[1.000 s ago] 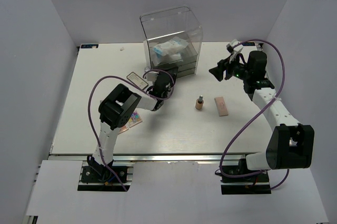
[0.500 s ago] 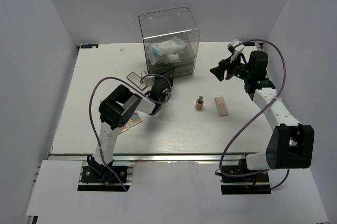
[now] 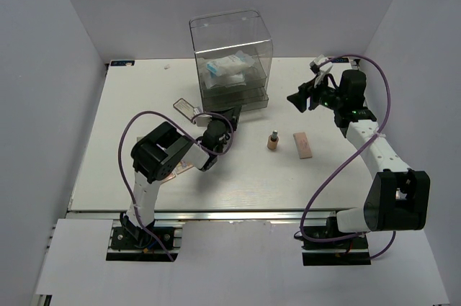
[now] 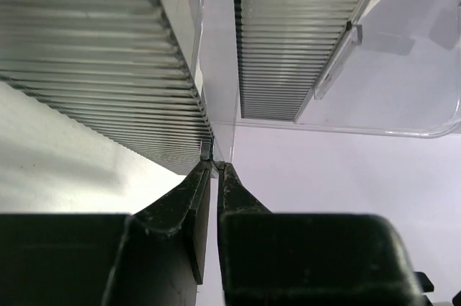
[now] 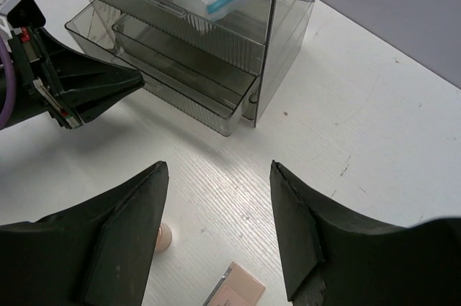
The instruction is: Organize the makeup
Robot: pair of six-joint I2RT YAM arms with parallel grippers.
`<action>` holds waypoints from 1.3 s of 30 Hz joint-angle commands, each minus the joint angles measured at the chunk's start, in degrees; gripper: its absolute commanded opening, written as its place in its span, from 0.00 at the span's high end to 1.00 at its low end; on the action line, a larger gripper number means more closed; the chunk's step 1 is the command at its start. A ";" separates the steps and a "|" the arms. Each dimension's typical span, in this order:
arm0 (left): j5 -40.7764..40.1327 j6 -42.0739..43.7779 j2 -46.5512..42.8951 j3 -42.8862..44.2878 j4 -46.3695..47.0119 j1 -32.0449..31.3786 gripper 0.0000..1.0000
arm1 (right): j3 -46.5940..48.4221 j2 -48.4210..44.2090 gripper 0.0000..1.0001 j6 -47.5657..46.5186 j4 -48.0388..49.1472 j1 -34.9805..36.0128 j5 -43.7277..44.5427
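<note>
Pressed together, the two black fingers of the left claw [image 4: 214, 169] meet at their tips against a thin clear edge at the front of the tall clear acrylic drawer box [image 3: 230, 36]. Whether that edge is nipped between the tips or only touched cannot be told. The box stands at the far middle of the white table [image 3: 130, 119], and only its smoky bottom drawer stands pulled part way out toward the arms.

The right claw [image 5: 220, 169] hangs above the table to the right of the box, fingers spread wide and nothing between them.

A white-and-blue plastic packet [image 3: 227, 68] lies inside the upper part of the box. On the open table between the two arms, a small brown bottle [image 3: 273, 140] with a grey cap stands upright. Just to its right, apart from it, lies a flat peach palette [image 3: 303, 145]. A dark-framed flat case [image 3: 187, 109] lies flat on the table left of the box, near the left claw and not touching it.
</note>
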 commanded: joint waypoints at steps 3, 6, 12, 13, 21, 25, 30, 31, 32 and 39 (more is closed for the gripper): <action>1.56 0.11 -2.89 -1.86 -1.81 -1.48 0.80 | -0.39 0.31 0.30 -4.40 -3.34 -0.27 -3.37; 1.04 -0.07 -3.85 -2.03 -2.68 -1.39 0.61 | -0.21 1.02 0.22 -8.44 -5.90 -0.19 -5.92; -0.02 0.19 -7.37 -5.19 -1.54 -1.39 0.34 | -1.09 1.11 0.13 -20.37 -14.95 -0.27 -11.10; -0.20 0.80 -8.85 -6.41 -1.63 -1.39 0.33 | -1.44 1.02 0.11 -21.97 -17.14 -0.19 -11.54; 4.28 6.60 -19.75 -11.69 -9.09 -1.39 0.33 | -3.81 0.58 0.11 -29.54 -22.35 -0.10 -11.82; 6.13 10.81 -28.27 -15.73 -16.47 -1.39 0.33 | -7.41 0.49 0.11 -27.35 -19.10 0.08 -9.45; 8.15 15.04 -42.31 -23.54 -25.00 0.36 0.33 | -16.27 -2.31 0.11 -23.05 -8.58 1.13 -6.02; 8.41 16.53 -44.62 -24.52 -26.66 0.89 0.33 | -17.16 -2.67 0.11 -23.21 -7.94 1.31 -5.66; 7.81 17.58 -47.08 -25.32 -30.86 1.68 0.33 | -17.87 -3.19 0.11 -24.09 -7.58 1.39 -5.66; -0.96 28.66 -67.65 -25.41 -53.46 2.39 0.26 | -19.19 -0.56 0.11 -26.11 -7.06 2.10 -5.31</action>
